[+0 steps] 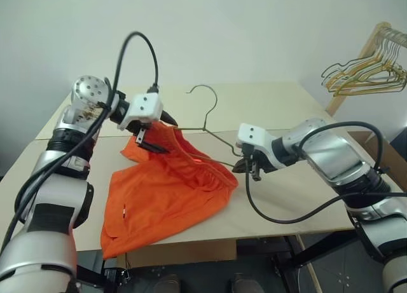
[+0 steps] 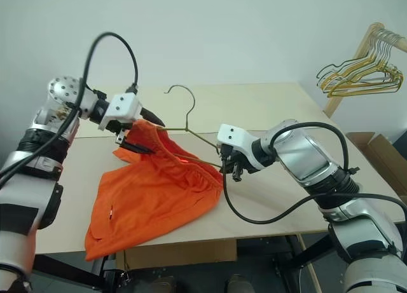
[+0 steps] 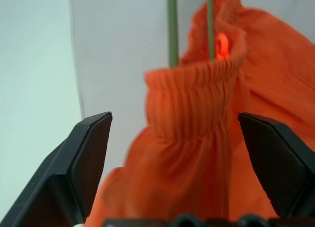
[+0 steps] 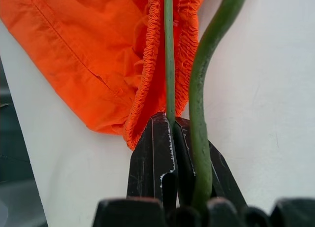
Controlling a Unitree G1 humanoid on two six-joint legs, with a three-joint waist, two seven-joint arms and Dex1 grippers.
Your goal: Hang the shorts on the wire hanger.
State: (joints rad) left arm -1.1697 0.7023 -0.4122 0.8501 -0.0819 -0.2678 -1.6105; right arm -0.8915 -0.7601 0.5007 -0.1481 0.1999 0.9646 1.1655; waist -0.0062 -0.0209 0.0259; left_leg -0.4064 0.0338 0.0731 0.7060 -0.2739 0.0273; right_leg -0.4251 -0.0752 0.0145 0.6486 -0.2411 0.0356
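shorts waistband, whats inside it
The wire hanger runs into the waistband of the shorts; the right pincer is shut on its outer end. Fabric covers the wire's left end.

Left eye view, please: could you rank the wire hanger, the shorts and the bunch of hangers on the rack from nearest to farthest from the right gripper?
1. Wire hanger: clamped in the shut right gripper at its corner.
2. Shorts: the waistband reaches almost to the gripper, on the robot's left.
3. Bunch of hangers: far off to the right, beyond the table.
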